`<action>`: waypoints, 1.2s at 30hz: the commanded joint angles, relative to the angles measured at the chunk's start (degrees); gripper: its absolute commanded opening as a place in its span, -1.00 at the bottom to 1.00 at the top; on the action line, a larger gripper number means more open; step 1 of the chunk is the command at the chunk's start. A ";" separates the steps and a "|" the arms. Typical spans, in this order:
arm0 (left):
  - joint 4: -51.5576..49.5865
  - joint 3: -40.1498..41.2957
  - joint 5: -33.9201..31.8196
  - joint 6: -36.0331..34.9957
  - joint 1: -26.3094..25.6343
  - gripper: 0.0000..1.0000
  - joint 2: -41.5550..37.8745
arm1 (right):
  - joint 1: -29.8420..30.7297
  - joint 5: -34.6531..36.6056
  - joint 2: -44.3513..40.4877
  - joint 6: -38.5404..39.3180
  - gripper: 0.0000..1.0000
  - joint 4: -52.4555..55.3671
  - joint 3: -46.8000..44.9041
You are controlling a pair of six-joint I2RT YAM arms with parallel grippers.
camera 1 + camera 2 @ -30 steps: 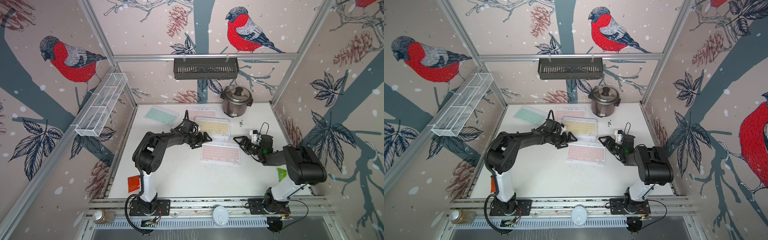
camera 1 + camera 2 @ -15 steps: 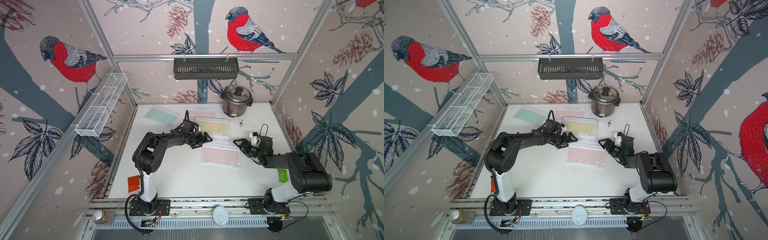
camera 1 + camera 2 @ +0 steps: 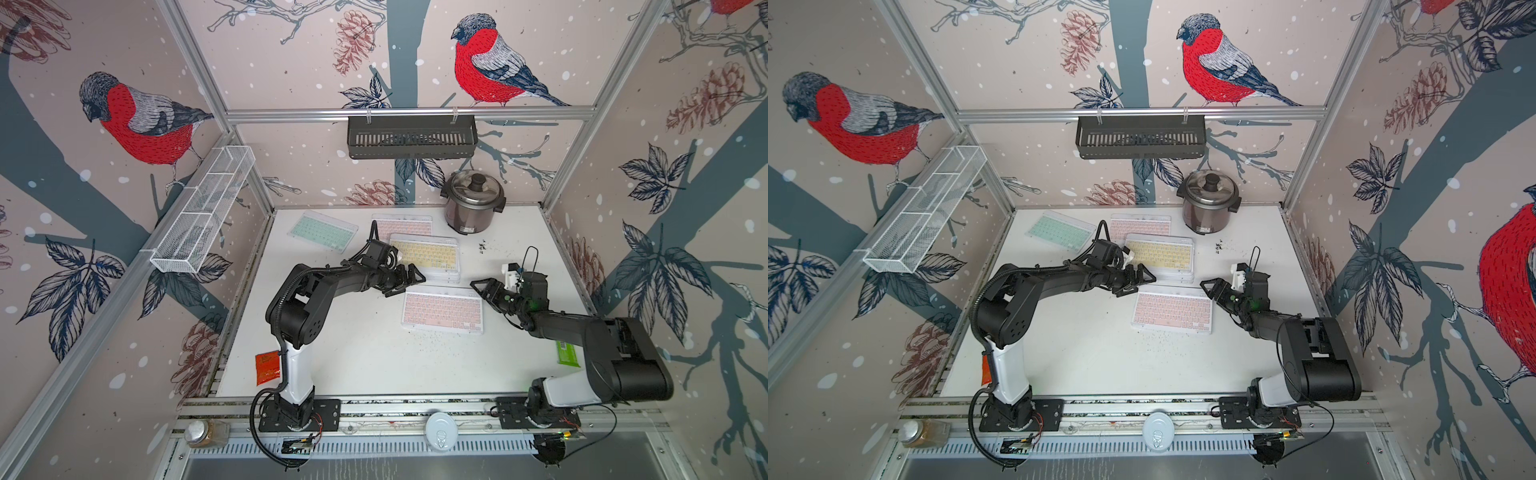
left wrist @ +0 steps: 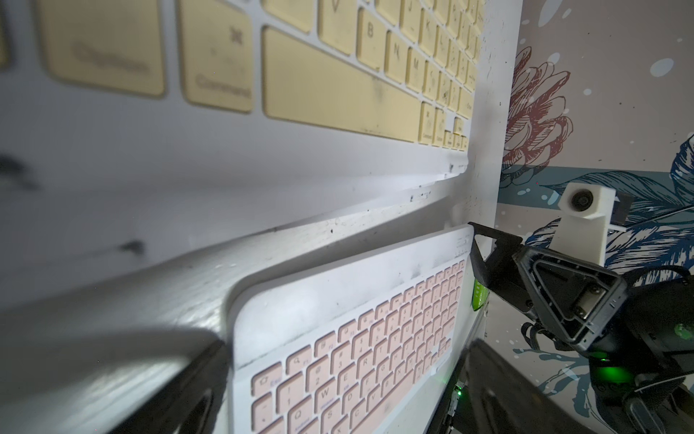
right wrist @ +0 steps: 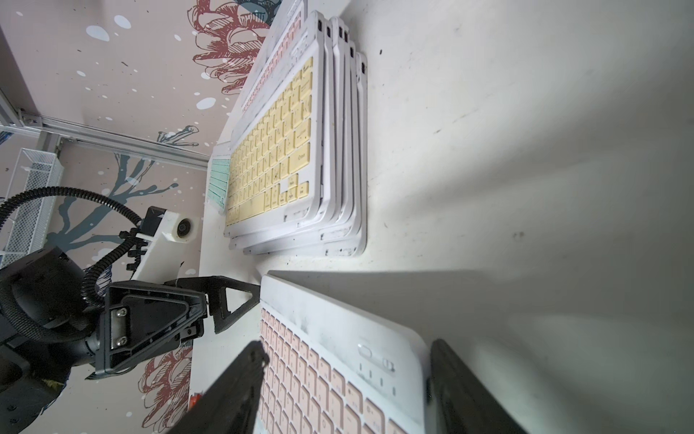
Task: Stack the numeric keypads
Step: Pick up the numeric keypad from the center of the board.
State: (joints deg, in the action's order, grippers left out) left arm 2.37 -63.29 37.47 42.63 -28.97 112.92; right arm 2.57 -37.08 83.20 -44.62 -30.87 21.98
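Right gripper (image 3: 478,286), half open, straddles the pink keypad (image 3: 442,309) at 2 o'clock; left gripper (image 3: 409,279), open and empty, at 10 o'clock.

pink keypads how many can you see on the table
2. The front pink keypad lies alone at mid-table; the back pink keypad lies beside the cooker, behind the yellow-topped stack, which may hide more.
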 commanded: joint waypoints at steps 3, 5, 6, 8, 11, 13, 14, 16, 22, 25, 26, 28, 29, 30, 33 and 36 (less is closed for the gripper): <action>-8.57 1.37 -3.77 0.19 -0.80 0.98 1.91 | 0.75 -8.28 -0.32 1.34 0.22 0.20 0.65; -8.55 1.49 -3.66 0.18 -0.79 0.97 1.95 | 0.77 -8.98 -0.51 1.60 0.20 0.06 0.70; -8.39 1.51 -3.67 0.20 -0.77 0.97 1.95 | 0.86 -9.23 -0.66 1.85 0.17 0.20 0.68; -8.36 1.58 -3.61 0.17 -0.74 0.98 2.12 | 1.03 -9.70 -1.14 2.31 0.13 0.20 0.63; -8.15 1.66 -3.48 0.26 -0.82 0.98 2.15 | 1.55 -9.81 -2.18 2.68 0.13 0.03 0.48; -8.09 1.63 -3.46 0.34 -0.81 0.97 2.13 | 1.91 -10.26 -2.79 2.01 0.13 -1.06 0.35; -8.09 1.66 -3.41 0.37 -0.80 0.98 2.05 | 2.05 -10.10 -3.06 1.59 0.13 -1.52 0.25; -8.08 1.67 -3.43 0.35 -0.74 0.97 1.95 | 2.11 -9.61 -3.66 0.89 0.13 -1.43 0.30; -8.08 1.80 -3.39 0.35 -0.75 0.97 1.71 | 2.18 -7.25 -4.09 0.32 0.10 0.78 1.13; -7.82 2.07 -3.45 0.35 -0.74 0.97 1.69 | 2.09 -6.60 -4.09 -0.73 0.07 0.37 1.04; -7.75 2.16 -3.44 0.48 -0.79 0.98 1.69 | 2.13 -6.69 -3.89 -1.57 0.05 -0.39 0.87; -7.65 2.29 -3.29 0.43 -0.74 0.98 1.60 | 2.24 -6.52 -4.05 -4.03 0.04 -2.26 0.46; -7.58 2.37 -3.35 0.60 -0.78 0.97 1.52 | 2.27 -6.32 -4.18 -5.38 0.07 -3.10 0.11; -7.56 2.46 -3.33 0.57 -0.76 0.98 1.44 | 2.35 -6.17 -4.40 -6.47 0.11 -3.48 0.07; -7.48 2.61 -3.30 0.70 -0.74 0.98 1.09 | 2.57 -4.59 -5.61 -9.97 0.12 -4.54 -0.36; -7.47 2.57 -3.29 0.70 -0.78 0.97 0.99 | 3.35 -2.86 -7.12 -11.49 0.13 -3.42 0.21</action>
State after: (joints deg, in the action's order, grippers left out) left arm 4.84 -61.69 37.52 42.65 -28.97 112.36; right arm 4.78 -34.54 76.90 -51.92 -33.67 21.96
